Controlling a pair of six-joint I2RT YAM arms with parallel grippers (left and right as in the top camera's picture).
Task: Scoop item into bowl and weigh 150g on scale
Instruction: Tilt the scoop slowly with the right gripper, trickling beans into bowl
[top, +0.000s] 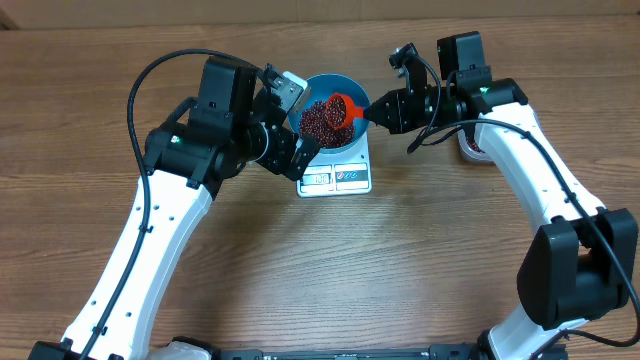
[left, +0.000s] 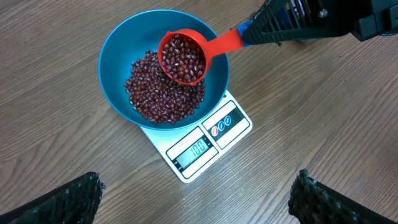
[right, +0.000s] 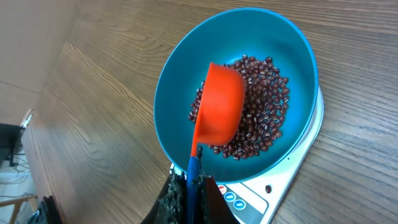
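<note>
beans (left: 155, 93) heaped in a blue bowl (left: 112, 56), which sits on a white scale (left: 205, 146) toward the far middle of a wooden table (top: 400, 260). the right gripper (top: 378, 110) is clamped on the handle of a red scoop (left: 181, 57), which hovers over the bowl, itself full of beans. the left gripper (top: 293, 124) is spread wide, holding nothing, just left of the bowl.
</note>
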